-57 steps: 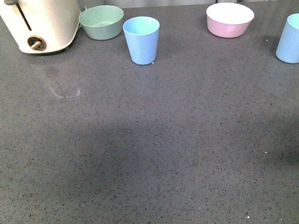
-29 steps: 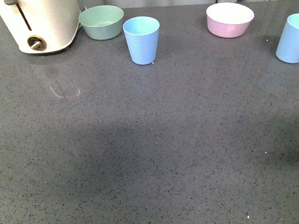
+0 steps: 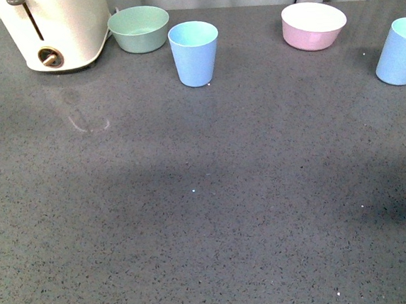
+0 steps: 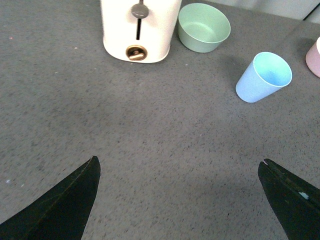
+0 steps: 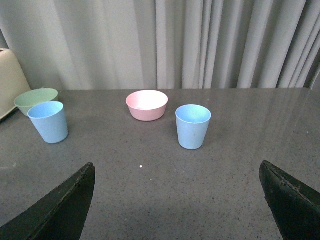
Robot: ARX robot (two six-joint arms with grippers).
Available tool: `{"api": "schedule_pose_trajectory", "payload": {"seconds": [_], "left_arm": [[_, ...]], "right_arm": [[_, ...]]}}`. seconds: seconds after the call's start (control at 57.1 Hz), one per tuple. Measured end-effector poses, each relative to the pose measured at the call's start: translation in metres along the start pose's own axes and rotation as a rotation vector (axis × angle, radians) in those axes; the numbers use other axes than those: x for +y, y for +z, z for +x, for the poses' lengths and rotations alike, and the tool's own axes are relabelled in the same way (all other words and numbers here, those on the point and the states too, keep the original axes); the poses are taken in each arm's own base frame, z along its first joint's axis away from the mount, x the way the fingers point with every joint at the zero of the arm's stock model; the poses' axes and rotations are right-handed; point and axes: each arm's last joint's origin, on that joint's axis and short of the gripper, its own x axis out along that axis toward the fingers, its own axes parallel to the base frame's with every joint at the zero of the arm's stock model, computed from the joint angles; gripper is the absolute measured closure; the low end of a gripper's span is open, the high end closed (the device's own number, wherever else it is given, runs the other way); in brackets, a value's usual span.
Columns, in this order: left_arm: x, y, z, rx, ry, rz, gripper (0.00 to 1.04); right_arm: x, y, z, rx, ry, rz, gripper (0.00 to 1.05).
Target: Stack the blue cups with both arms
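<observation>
Reach step, nothing grabbed yet: left black gripper and right black gripper both hang wide apart, one light blue tapered plastic tumbler sits far centre-left, its twin tumbler far right, so each arm probably needs to head for its nearer one.

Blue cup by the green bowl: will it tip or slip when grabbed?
Likely tippy: the blue cup is tall on a narrow base. Seems light plastic, so nudges may slide it. Its smooth taper could slip from a pinch.
</observation>
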Motion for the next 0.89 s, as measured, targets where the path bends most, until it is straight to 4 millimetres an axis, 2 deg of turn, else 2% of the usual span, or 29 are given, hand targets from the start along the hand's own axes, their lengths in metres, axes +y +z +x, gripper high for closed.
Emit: {"api": "schedule_pose_trajectory", "payload": {"seconds": [0.175,0.508,0.754,0.894], "left_arm": [[-0.020,0.028,0.063,0.104,0.004,0.008,0.09],[-0.053,0.054,0.158,0.224,0.033,-0.034,0.09],[-0.082,0.061,0.199,0.269,0.052,-0.017,0.09],[-0.091,0.059,0.218,0.297,0.064,-0.019,0.09]], "right_arm": [[0.000,0.000,0.000,0.000,0.000,0.000,0.09],[0.000,0.000,0.000,0.000,0.000,0.000,0.09],[0.000,0.000,0.000,0.000,0.000,0.000,0.09],[0.000,0.000,0.000,0.000,0.000,0.000,0.09]]}}
